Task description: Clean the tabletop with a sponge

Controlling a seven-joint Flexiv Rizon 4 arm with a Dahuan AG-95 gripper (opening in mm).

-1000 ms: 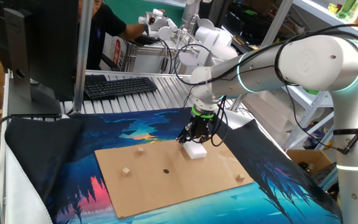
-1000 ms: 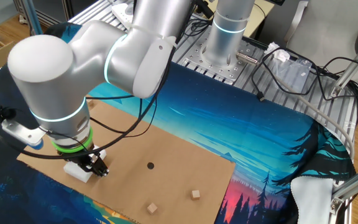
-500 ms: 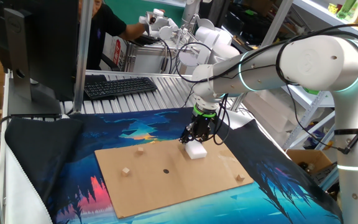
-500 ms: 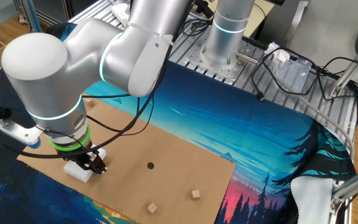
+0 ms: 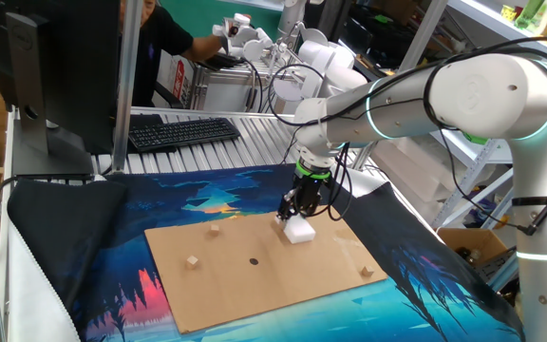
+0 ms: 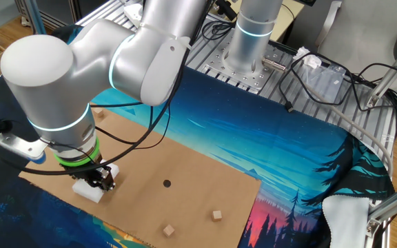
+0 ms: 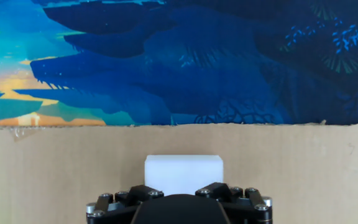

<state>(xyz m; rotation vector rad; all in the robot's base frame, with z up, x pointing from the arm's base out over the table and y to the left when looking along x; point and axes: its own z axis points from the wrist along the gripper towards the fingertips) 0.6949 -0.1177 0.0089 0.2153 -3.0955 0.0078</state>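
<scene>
The white sponge (image 5: 299, 229) lies on the tan tabletop board (image 5: 283, 275) near its far edge. It also shows in the other fixed view (image 6: 88, 189) and in the hand view (image 7: 183, 172). My gripper (image 5: 296, 209) is down at the sponge, fingers around its sides, and shows likewise in the other fixed view (image 6: 103, 180). In the hand view the gripper (image 7: 183, 190) covers the sponge's near edge. The jaws are partly open. A dark spot (image 5: 253, 261) marks the board's middle.
Small tan cubes lie on the board (image 5: 214, 229) (image 5: 192, 261) (image 5: 367, 273). A blue-and-pink patterned cloth (image 5: 93, 247) lies under the board. A keyboard (image 5: 183, 130) and a monitor (image 5: 55, 66) stand behind, and a person (image 5: 160, 38) is at the back.
The gripper has shifted slightly and now sits more squarely at the sponge. The sponge has stayed in place on the board.
</scene>
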